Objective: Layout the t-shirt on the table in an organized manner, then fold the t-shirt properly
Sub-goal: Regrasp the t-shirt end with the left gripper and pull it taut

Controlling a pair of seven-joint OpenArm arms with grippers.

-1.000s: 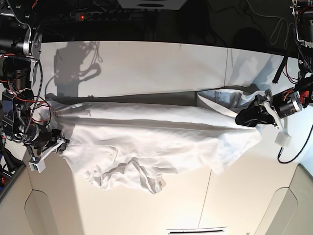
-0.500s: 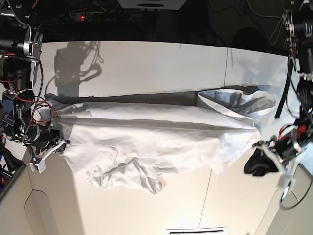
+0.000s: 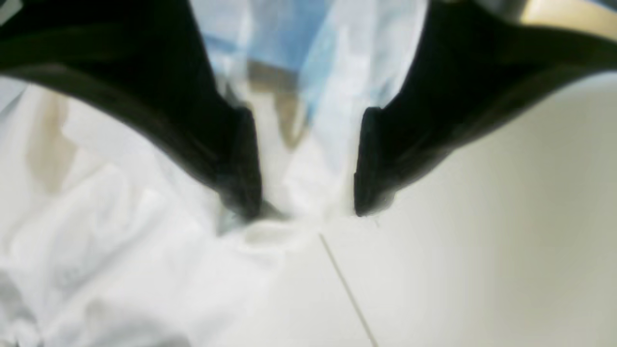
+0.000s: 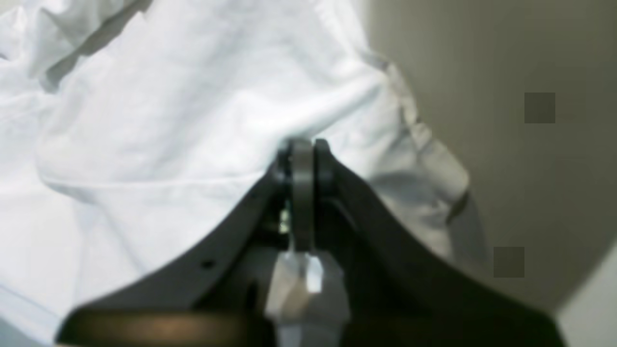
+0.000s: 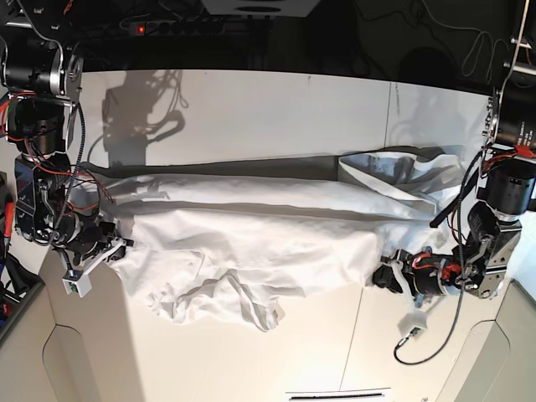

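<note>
A: White table (image 5: 251, 109) fills the base view, dark clutter of cables behind its far edge, beige cut-out corners at the near edge. Thin dark seam line runs across the top on the side of the arm with the left wrist camera.

B: Shirt location?

A: The t-shirt (image 5: 251, 243) lies stretched across the middle of the table between the two arms, long and bunched. A crumpled lump hangs toward the near edge, a rumpled part lies at the far end by the left arm. Which end is collar or hem cannot be told.

B: Right gripper?

A: The right gripper (image 4: 302, 147) has its fingers pressed together, tips tight against the cloth; a fold of the shirt puckers right at the tips. Whether fabric is actually caught between them is hidden by the fingers themselves. In the base view it sits at the shirt's edge (image 5: 113, 247), mostly buried in wires.

B: Left gripper?

A: The left gripper (image 3: 308, 212) is blurred. Its two dark fingers stand apart with white cloth between them at the shirt's edge, the table seam just below. No contact of the pads on the cloth can be made out. In the base view (image 5: 387, 275) it is low at the shirt's near corner, too small to read.
</note>
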